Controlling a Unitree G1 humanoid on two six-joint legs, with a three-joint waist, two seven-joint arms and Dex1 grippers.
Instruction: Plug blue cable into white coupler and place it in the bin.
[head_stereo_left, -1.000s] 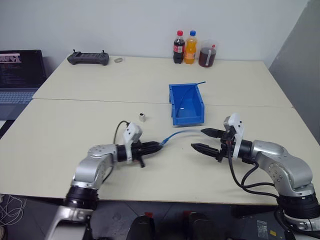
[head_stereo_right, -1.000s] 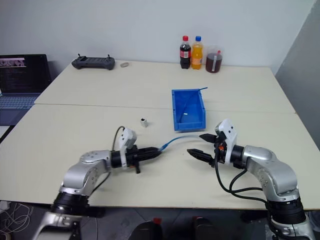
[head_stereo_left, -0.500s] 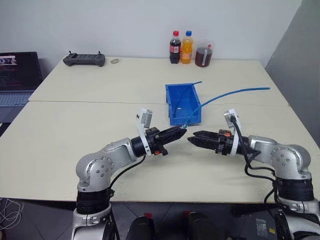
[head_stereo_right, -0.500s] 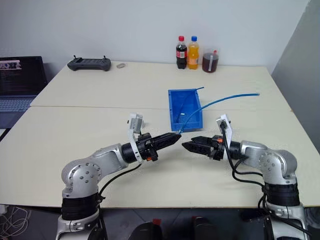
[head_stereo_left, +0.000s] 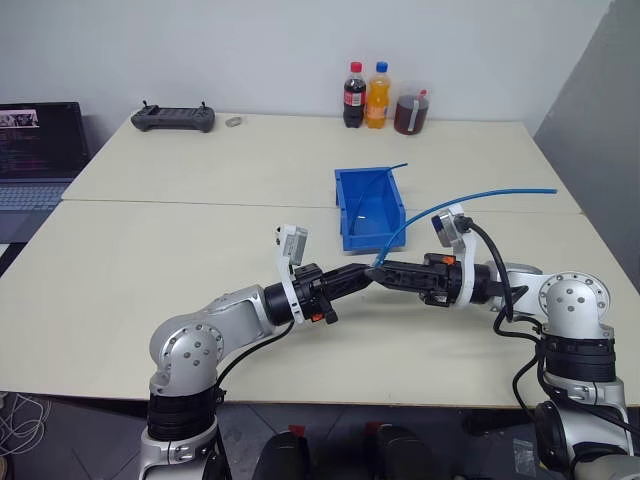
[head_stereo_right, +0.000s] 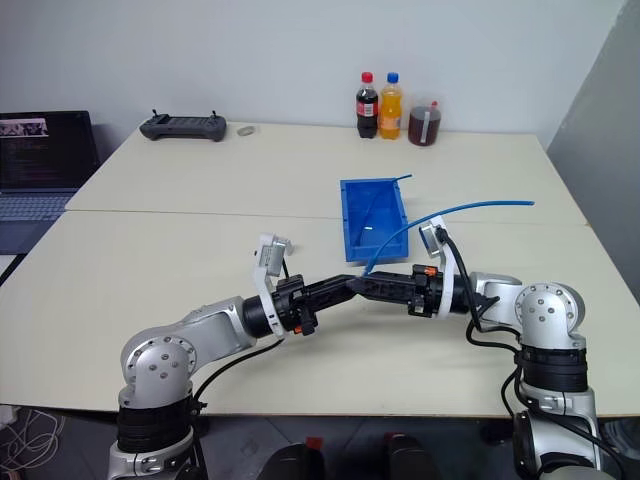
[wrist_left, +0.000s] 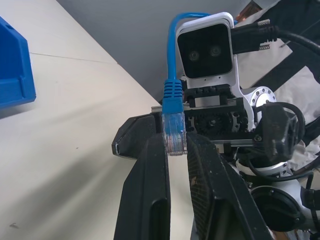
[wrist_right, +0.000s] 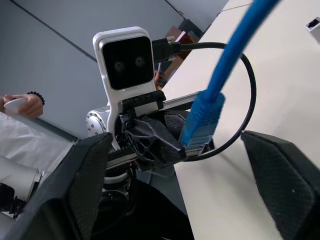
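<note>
My left gripper is shut on the clear plug of the blue cable, held level above the table. From the plug, the blue cable arcs up and away to the right through the air. My right gripper points straight at the left one, tip to tip, and stands open with a finger on each side of the plug. The bin stands just behind both hands. The white coupler lies on the table; in the head views the left wrist camera hides it.
A darker thin blue cable leans in the bin. Two bottles and a cup of dark drink stand at the table's far edge, a controller at the far left, a laptop beyond it. A person's hand shows behind the left arm.
The left gripper lifted the plug higher and swung right; the cable's free length now hangs in the air. The right gripper rolled and moved left until its fingers flank the plug.
</note>
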